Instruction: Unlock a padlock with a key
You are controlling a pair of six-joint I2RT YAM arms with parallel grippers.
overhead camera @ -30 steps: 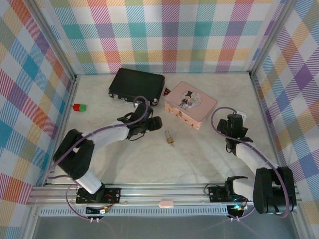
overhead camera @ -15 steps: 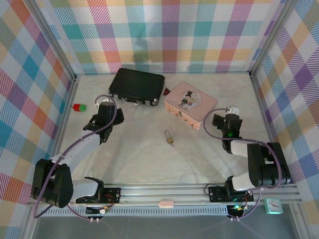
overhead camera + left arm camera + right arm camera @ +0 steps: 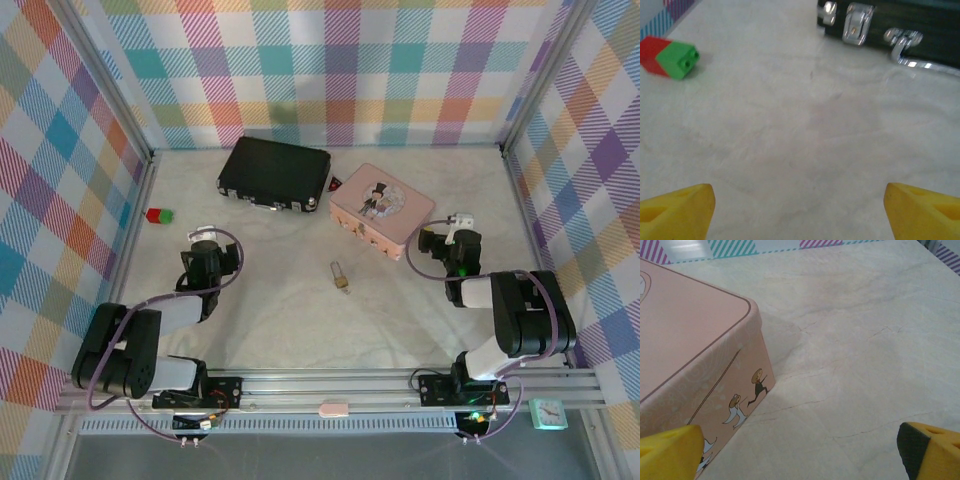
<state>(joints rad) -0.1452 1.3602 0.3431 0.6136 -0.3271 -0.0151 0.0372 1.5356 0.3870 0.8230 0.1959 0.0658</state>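
Top cam: padlock (image 3: pixel 341 276) lying loose. L wrist cam: block (image 3: pixel 669 57), case (image 3: pixel 900 20).

Tabletop (image 3: pixel 300 330): pale cream, marbled with faint grey veins, matte. Three walls stand at its edges: back wall (image 3: pixel 340 70), left wall (image 3: pixel 55 190) and right wall (image 3: pixel 595 170). All carry one pastel plaid of teal, pink, orange, yellow and purple on white. Silvery metal posts (image 3: pixel 108 90) rise from the tabletop's two far corners. Ribbed aluminium rail (image 3: pixel 330 385) runs along its near edge, with a dull grey surface (image 3: pixel 300 455) below the rail. Light even; shadows on the tabletop soft and short.
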